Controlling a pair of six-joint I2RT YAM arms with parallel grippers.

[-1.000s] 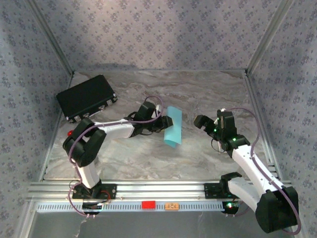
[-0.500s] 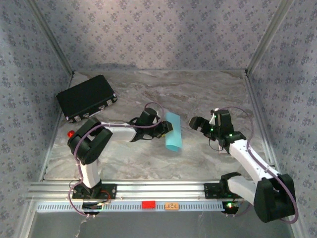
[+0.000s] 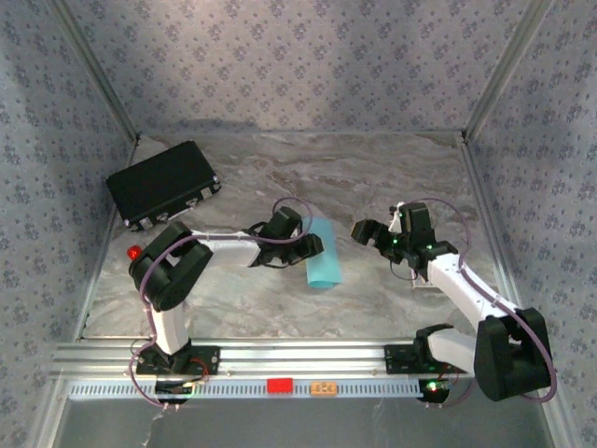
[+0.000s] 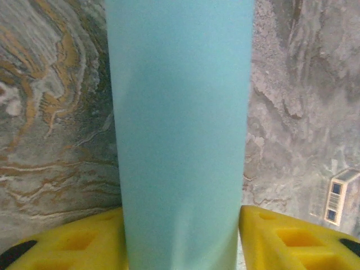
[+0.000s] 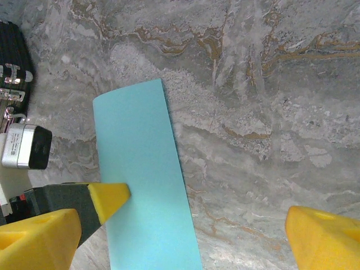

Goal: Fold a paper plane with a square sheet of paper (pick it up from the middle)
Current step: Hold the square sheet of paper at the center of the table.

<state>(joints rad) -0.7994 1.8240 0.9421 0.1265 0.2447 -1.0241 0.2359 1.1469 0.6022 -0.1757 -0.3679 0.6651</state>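
1. Square sheet of paper (image 3: pixel 325 263), bent over into a loose curl, is on the marble table (image 3: pixel 392 177).
2. It is flanked by the parted fingers of the left gripper (image 3: pixel 312 245); whether it is gripped cannot be told.
3. The right gripper (image 3: pixel 363 231) is held near it, fingers spread wide.

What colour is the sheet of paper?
The paper is plain light cyan-blue, clearest from the left wrist.

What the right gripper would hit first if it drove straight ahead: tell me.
Probably the curled blue paper, which lies just ahead within the span of the right gripper's open jaws, left of centre. Depth is unclear, so the marble table may come first.
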